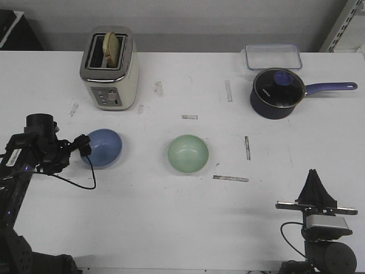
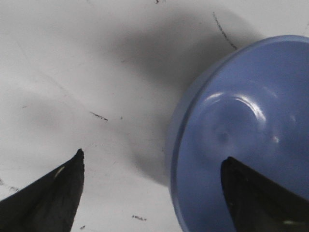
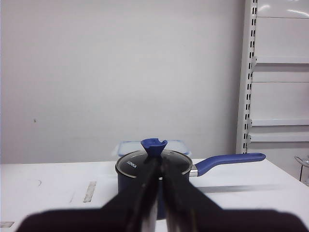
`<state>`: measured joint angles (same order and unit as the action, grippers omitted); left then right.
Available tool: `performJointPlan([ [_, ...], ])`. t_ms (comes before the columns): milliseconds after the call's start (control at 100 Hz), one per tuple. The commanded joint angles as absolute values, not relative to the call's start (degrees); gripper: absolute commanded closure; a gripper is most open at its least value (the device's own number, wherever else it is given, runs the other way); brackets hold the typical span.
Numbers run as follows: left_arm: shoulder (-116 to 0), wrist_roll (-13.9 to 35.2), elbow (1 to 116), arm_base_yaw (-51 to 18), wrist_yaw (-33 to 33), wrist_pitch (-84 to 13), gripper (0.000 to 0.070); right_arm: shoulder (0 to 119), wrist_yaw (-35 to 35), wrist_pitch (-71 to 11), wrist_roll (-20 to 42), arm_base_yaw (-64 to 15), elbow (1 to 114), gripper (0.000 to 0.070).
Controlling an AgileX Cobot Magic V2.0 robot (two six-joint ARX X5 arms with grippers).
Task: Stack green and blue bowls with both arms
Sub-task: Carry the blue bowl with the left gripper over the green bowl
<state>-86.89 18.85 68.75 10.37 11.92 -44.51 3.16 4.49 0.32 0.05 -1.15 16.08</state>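
The periwinkle blue bowl sits at the left of the table. The pale mint green bowl sits open side up in the middle, apart from it. My left gripper is at the blue bowl's left rim. In the left wrist view the gripper is open and straddles the rim of the blue bowl: one finger is over the bowl's inside, the other over bare table. My right gripper is shut and empty near the front right edge, far from both bowls. It also shows in the right wrist view.
A cream toaster with bread stands at the back left. A dark navy saucepan with a glass lid and a clear container are at the back right. Tape strips mark the table.
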Motion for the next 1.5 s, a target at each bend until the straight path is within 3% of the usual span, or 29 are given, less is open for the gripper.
performJointPlan([
  [0,-89.06,18.90,69.78,10.37,12.47,-43.40,0.0194,2.94,4.54,0.86,0.60,-1.17,16.38,0.0700],
  [200,-92.16,18.87,69.78,9.54,12.71,-41.80,0.0407,2.94,4.54,0.86,0.60,-1.17,16.38,0.0699],
  [400,-92.18,18.90,70.02,8.75,12.71,-42.02,0.0697,2.94,4.54,0.86,0.60,-1.17,16.38,0.0700],
  [720,-92.18,20.69,79.40,1.85,12.91,-48.27,0.0700,2.94,4.54,0.86,0.60,-1.17,16.38,0.0699],
  [850,-92.18,22.41,83.83,-2.17,16.91,-47.77,0.0700,2.94,4.54,0.86,0.60,-1.17,16.38,0.0700],
  [1020,-92.18,25.12,86.13,-10.61,18.59,-41.80,0.0700,2.94,4.54,0.86,0.60,-1.17,16.38,0.0700],
  [1270,-96.07,25.15,86.13,-23.90,18.59,-33.65,0.0699,2.94,4.54,0.86,0.60,-1.17,16.38,0.0699],
  [1490,-99.98,25.17,86.13,-29.52,18.55,-33.06,0.0696,2.94,4.54,0.86,0.60,-1.17,16.38,0.0699],
])
